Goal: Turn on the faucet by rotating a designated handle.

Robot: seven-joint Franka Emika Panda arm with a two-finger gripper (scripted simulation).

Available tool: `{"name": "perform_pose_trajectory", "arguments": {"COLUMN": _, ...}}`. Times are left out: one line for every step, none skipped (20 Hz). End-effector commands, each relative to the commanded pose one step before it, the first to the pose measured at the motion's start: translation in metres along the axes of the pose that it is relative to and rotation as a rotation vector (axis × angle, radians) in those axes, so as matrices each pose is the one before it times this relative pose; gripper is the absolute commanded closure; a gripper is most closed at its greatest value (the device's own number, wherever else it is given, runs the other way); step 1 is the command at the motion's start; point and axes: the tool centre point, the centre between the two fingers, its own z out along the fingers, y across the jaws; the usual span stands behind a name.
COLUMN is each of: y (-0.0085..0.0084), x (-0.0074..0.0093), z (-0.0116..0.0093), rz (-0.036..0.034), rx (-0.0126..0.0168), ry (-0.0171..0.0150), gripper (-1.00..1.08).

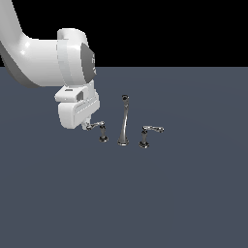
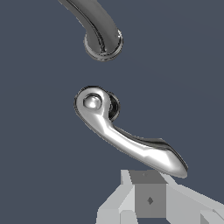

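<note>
One faucet counted, two levers: handle beside spout, twin handle opposite. Handle's domed cap seen only at wrist. Gripper at handle tip; opening cannot be told.

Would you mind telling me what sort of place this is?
Likely a bare simulated test scene, not a real kitchen: a chrome faucet stands alone on a flat grey floor under black background, gripper nearby.

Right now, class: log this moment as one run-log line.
phase: turning the handle | gripper: at handle tip, grip unclear | faucet: handle partly turned
</note>
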Motion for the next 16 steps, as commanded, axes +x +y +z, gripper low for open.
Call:
{"name": "perform_pose_trajectory", "arguments": {"y": 0.00883, "x": 0.00538, "z": -0.00024, "rz": 0.00415, "rx": -0.00618, "ry": 0.00279, "gripper": 1.08}}
{"name": "perform_pose_trajectory", "arguments": {"y": 0.0, "x": 0.0, "z": 0.0, "rz": 0.0, "rx": 0.0, "ry": 0.0, "gripper": 1.08}}
{"name": "perform_pose_trajectory", "arguments": {"y": -0.00251, "x": -0.00452, "z": 0.00012, "rz": -0.00585, "rx": 0.00293, "ry": -0.00134, "gripper": 1.08}}
{"name": "perform_pose_trajectory", "arguments": {"y": 0.00169, "x": 0.00331, "z": 0.0, "rz": 0.0004, "rx": -0.00027, "ry": 0.00008, "gripper": 1.08}}
{"name": "perform_pose_trajectory", "arguments": {"y": 0.0017, "x": 0.00333, "z": 0.0, "rz": 0.0004, "rx": -0.00027, "ry": 0.00008, "gripper": 1.08}}
{"name": "perform_pose_trajectory", "arguments": {"y": 0.00171, "x": 0.00335, "z": -0.00001, "rz": 0.0004, "rx": -0.00027, "ry": 0.00008, "gripper": 1.08}}
{"name": "perform_pose_trajectory", "arguments": {"y": 0.00185, "x": 0.00317, "z": -0.00016, "rz": 0.0, "rx": 0.0, "ry": 0.0, "gripper": 1.08}}
{"name": "perform_pose_trajectory", "arguments": {"y": 0.00164, "x": 0.00354, "z": 0.00011, "rz": 0.0007, "rx": -0.00046, "ry": 0.00014, "gripper": 1.08}}
{"name": "perform_pose_trajectory", "arguments": {"y": 0.00174, "x": 0.00341, "z": -0.00001, "rz": 0.0004, "rx": -0.00026, "ry": 0.00008, "gripper": 1.08}}
{"name": "perform_pose_trajectory", "arguments": {"y": 0.00187, "x": 0.00323, "z": -0.00017, "rz": 0.0, "rx": 0.0, "ry": 0.0, "gripper": 1.08}}
{"name": "perform_pose_trajectory", "arguments": {"y": 0.00164, "x": 0.00365, "z": 0.00014, "rz": 0.00081, "rx": -0.00051, "ry": 0.00017, "gripper": 1.08}}
{"name": "perform_pose_trajectory", "arguments": {"y": 0.00177, "x": 0.00347, "z": -0.00002, "rz": 0.00041, "rx": -0.00025, "ry": 0.00008, "gripper": 1.08}}
{"name": "perform_pose_trajectory", "arguments": {"y": 0.00189, "x": 0.00329, "z": -0.00017, "rz": 0.0, "rx": 0.0, "ry": 0.0, "gripper": 1.08}}
{"name": "perform_pose_trajectory", "arguments": {"y": 0.00166, "x": 0.00371, "z": 0.00012, "rz": 0.00082, "rx": -0.00049, "ry": 0.00017, "gripper": 1.08}}
{"name": "perform_pose_trajectory", "arguments": {"y": 0.00179, "x": 0.00353, "z": -0.00003, "rz": 0.00042, "rx": -0.00024, "ry": 0.00009, "gripper": 1.08}}
{"name": "perform_pose_trajectory", "arguments": {"y": 0.00191, "x": 0.00335, "z": -0.00017, "rz": 0.0, "rx": 0.0, "ry": 0.0, "gripper": 1.08}}
